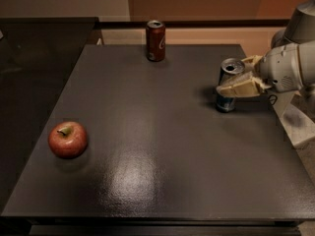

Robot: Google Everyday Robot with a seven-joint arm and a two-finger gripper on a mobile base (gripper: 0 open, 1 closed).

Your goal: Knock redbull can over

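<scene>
The redbull can (226, 100), slim, silver and blue with an open silver top, stands upright on the right side of the dark table (147, 132). My gripper (232, 74) reaches in from the right at the can's upper half. Its cream fingers are apart: the near finger (238, 88) lies across the front of the can, and the far finger (253, 61) sits behind the can's top, to its right. The can's base rests on the table.
A dark red cola can (155, 40) stands upright at the table's far edge. A red apple (68, 139) lies near the left front. A pale block (298, 124) sits beyond the table's right edge, under the arm.
</scene>
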